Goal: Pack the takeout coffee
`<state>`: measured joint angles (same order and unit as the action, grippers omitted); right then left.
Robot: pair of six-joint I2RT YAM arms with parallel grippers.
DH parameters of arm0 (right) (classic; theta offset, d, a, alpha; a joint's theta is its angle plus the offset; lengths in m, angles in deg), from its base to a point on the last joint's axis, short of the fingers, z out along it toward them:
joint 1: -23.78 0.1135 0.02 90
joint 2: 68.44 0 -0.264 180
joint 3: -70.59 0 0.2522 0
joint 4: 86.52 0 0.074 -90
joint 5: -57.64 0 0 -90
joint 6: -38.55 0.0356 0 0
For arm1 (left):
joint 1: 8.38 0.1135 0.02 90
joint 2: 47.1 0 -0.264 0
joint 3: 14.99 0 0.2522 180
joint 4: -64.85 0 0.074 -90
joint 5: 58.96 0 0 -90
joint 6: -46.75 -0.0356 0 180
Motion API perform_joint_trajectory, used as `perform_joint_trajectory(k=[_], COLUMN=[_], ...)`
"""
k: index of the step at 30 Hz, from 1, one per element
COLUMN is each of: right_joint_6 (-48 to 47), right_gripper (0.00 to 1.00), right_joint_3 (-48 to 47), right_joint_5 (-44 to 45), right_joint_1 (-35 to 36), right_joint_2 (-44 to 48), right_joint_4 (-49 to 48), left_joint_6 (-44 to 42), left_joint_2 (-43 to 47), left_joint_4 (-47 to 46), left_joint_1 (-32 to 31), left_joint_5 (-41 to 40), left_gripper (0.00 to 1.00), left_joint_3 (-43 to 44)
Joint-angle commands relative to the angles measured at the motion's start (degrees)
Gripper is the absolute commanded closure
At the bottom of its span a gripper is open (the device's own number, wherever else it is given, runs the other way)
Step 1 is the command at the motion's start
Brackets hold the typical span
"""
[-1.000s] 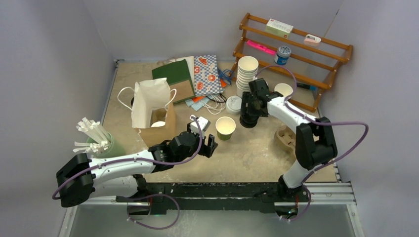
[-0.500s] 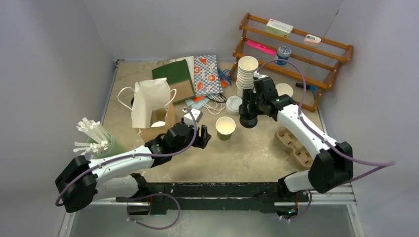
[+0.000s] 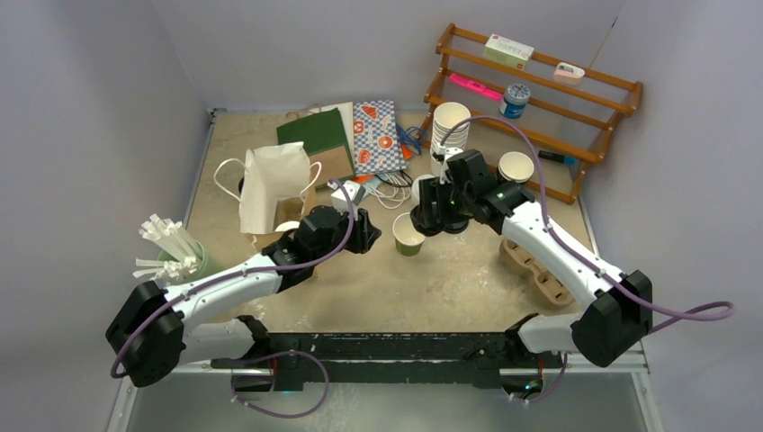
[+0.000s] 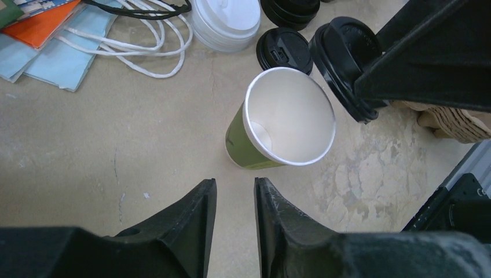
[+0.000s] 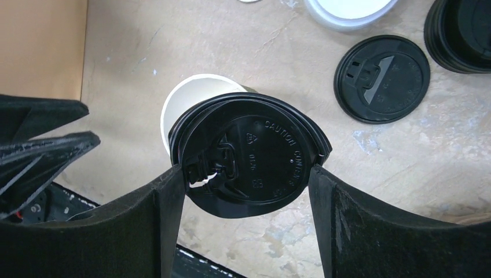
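Black right claw (image 5: 244, 176): clamped on the rim of a round black plastic lid (image 5: 266, 145), one finger at each side, the lid's raised lettering facing the wrist camera.
Lid and cup: the lid hangs tilted just beside the rim of an olive-green paper cup with a white inside (image 4: 281, 121); whether they touch cannot be told.
Green cup: upright and open-topped on the beige stone-look surface (image 4: 87, 145), between the two claws.
Left claw (image 4: 234, 184): low and near the cup, fingers drawn close with a slim gap, nothing between them.
Beyond the cup: a loose black lid (image 5: 382, 78) lies flat beside a stack of black lids (image 5: 463, 35) and a stack of white lids (image 4: 226, 20).
Brown paper bag (image 3: 270, 193): open, near the left arm; a round white lid (image 3: 286, 225) shows in its mouth, partly hidden.
Right edge: a moulded cardboard cup carrier (image 3: 540, 265).
Far side: a tall stack of white cups (image 3: 447, 130) before a wooden rack (image 3: 540, 90).
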<state>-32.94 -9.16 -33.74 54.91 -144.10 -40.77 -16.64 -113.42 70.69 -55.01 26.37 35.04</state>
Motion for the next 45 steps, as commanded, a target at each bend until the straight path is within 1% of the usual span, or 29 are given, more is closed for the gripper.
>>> perform_joint_trajectory(k=[1,4,11,19,21,26,33,35,39,42,45], right_joint_6=[-1.9,-2.2,-2.2,-2.3,-2.4,-2.7,-1.7,0.2,3.3,4.6,5.4], right_gripper=[0.33,0.34,0.34,0.33,0.31,0.18,0.17,0.19,0.33,0.41,0.43], right_joint_3=[-1.3,-2.3,-3.5,-6.1,-6.5,-8.3,-6.7,-6.0,-3.3,-1.1,1.6], right_joint_5=[-2.9,-2.5,0.3,2.6,2.7,3.6,5.8,5.9,13.4,12.2,10.3], right_joint_1=[0.7,2.2,5.0,6.4,6.4,6.7,6.7,6.6,5.4,1.3,-3.1], right_joint_2=[-1.5,-3.7,-5.7,-7.5,-7.9,-9.3,-6.6,-5.6,-3.1,-1.6,-0.8], right_joint_4=[1.1,1.8,2.1,3.1,3.1,4.6,4.3,5.3,3.9,1.5,-1.6], left_joint_6=[2.8,3.6,4.8,4.8,4.6,3.8,2.7,2.1,0.9,0.1,-0.5], left_joint_2=[-2.2,-4.0,-7.6,-11.7,-12.5,-14.0,-14.2,-13.7,-12.1,-11.1,-9.9], left_joint_4=[-4.4,-6.0,-9.8,-13.0,-13.6,-13.8,-13.6,-13.1,-11.8,-10.5,-9.7], left_joint_1=[2.1,3.1,5.0,5.7,5.8,5.9,5.9,5.9,5.9,5.9,5.9], left_joint_5=[4.4,5.8,8.0,9.3,9.6,9.8,10.0,9.8,8.9,8.4,8.3], left_gripper=[0.7,0.71,0.76,0.78,0.78,0.78,0.78,0.78,0.79,0.78,0.78], left_joint_3=[2.5,2.5,2.6,3.3,3.7,4.6,4.8,4.9,4.9,5.3,5.4])
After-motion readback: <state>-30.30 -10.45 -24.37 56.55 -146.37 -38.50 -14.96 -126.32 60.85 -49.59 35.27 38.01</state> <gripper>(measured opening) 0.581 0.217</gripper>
